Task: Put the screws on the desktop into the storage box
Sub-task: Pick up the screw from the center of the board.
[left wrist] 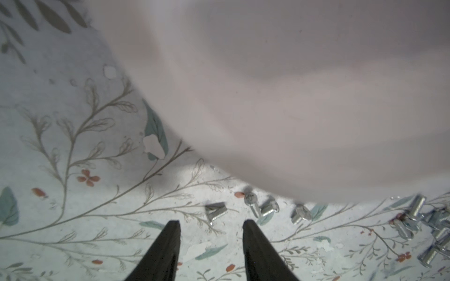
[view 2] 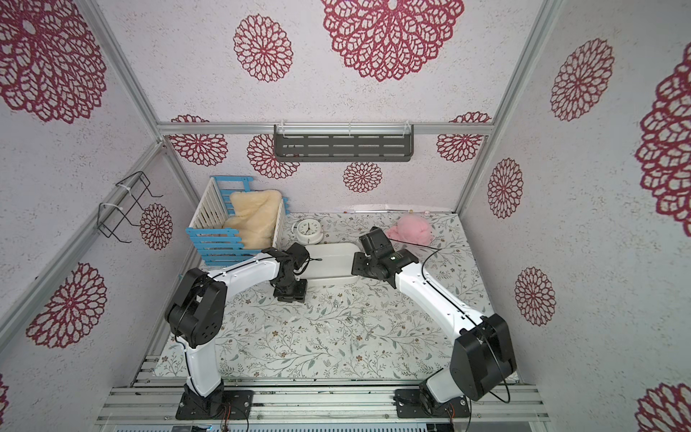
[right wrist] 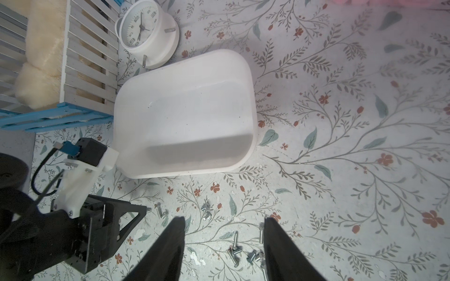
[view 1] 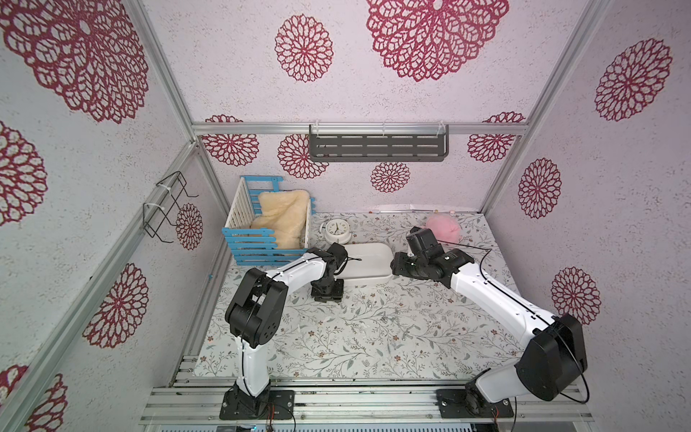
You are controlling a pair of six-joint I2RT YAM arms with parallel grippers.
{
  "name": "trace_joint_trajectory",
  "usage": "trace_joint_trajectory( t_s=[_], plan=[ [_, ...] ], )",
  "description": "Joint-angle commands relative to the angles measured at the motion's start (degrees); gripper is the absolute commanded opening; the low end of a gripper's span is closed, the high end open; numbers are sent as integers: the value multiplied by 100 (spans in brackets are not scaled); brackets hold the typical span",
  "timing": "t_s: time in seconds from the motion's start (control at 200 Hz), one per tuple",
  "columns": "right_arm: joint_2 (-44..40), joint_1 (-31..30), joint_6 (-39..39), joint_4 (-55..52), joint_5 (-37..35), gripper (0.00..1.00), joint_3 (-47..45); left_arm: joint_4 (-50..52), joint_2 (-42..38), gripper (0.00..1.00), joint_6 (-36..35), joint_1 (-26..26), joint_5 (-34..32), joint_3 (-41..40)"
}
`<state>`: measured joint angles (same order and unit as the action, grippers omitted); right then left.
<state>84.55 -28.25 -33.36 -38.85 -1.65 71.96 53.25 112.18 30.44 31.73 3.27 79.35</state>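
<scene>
Several small silver screws (view 1: pixel 389 319) lie scattered on the leafy desktop (view 1: pixel 336 355) in front of the white storage box (view 1: pixel 368 262). No screw shows inside the box (right wrist: pixel 190 116). My left gripper (left wrist: pixel 211 222) points down at the desktop by the box's near left corner. It is open with nothing between its fingers, and one screw (left wrist: pixel 215 211) lies just beyond the tips. Others (left wrist: pixel 253 205) lie beside it. My right gripper (right wrist: pixel 222 219) hangs open and empty above the desktop by the box's right end, over a cluster of screws (right wrist: pixel 235 251).
A blue-and-white slatted crate (view 1: pixel 261 232) holding cream fleece stands at the back left, with a round white clock (view 1: pixel 336 230) beside the box. A pink plush (view 1: pixel 443 228) lies at the back right. A grey shelf (view 1: pixel 377 146) hangs on the back wall.
</scene>
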Motion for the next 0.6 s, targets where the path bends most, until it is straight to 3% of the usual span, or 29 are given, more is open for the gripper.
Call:
trace_joint_trajectory(
  t_s=[0.0,0.235,0.595],
  plan=[
    [-95,41,154,124,13,56,18,332,228,46,90,127,-337,175],
    [-114,65,168,148,63,56,-25,646,308,44,52,262,-717,157],
    [-88,66,187,141,87,56,-25,561,392,44,139,413,-621,281]
  ],
)
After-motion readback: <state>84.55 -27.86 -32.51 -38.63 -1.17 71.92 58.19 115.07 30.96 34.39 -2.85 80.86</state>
